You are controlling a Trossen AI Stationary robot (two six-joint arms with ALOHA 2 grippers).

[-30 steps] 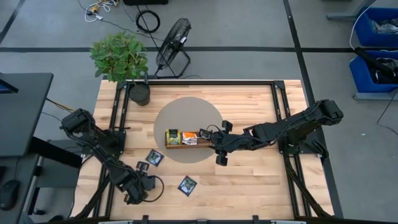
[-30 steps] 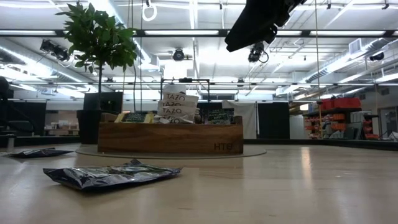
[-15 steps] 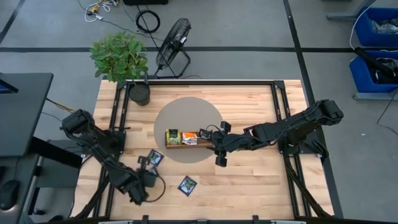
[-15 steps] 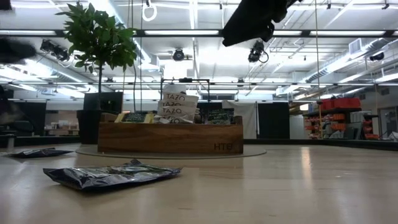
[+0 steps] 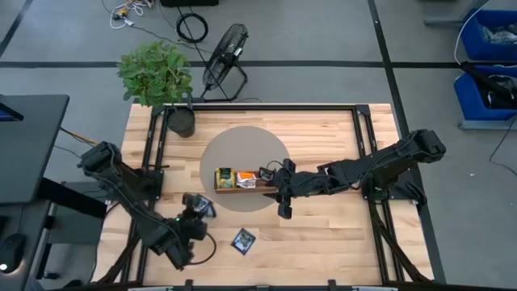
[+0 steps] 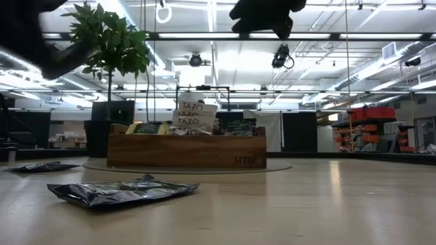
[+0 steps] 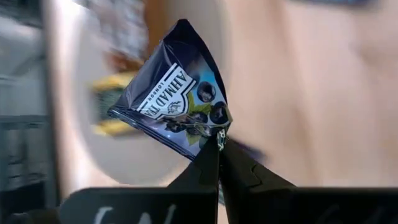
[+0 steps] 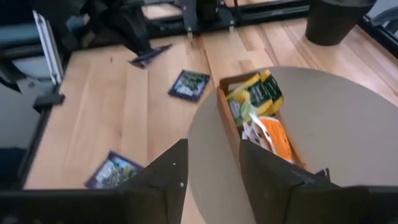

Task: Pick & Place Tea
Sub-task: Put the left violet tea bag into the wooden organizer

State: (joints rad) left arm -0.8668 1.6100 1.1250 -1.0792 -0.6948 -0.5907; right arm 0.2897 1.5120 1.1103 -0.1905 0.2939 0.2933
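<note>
My left gripper (image 5: pixel 192 215) is shut on a dark navy tea sachet (image 7: pixel 177 102) above the table's near left part; the right wrist view shows that sachet (image 8: pixel 149 55) in the air. Two more navy sachets (image 5: pixel 203 208) (image 5: pixel 243 239) lie flat on the wood. The long wooden tray (image 5: pixel 242 181) stands on a round grey mat (image 5: pixel 242 153) with yellow-green and orange sachets (image 8: pixel 261 99) in it. My right gripper (image 8: pixel 211 171) hovers open over the mat, above the tray's right end, with nothing between its fingers. My left gripper pinches one corner (image 7: pixel 217 132) of the navy sachet between its two fingertips (image 7: pixel 208 165). The sachet stands out beyond the fingertips, printed face toward the wrist camera, and is lifted clear of the table.
A potted plant (image 5: pixel 166 81) stands at the table's far left corner. Black frame rails (image 5: pixel 359 137) run along the left, right and far sides. Bare wood (image 5: pixel 323 234) lies at the near right. A fan (image 5: pixel 226 56) stands on the floor beyond the table.
My left gripper has risen from the table and tipped toward level, carrying the navy sachet up off the wood and a little toward the tray. The two other loose sachets have stayed where they lay. My right gripper has tipped up slightly.
</note>
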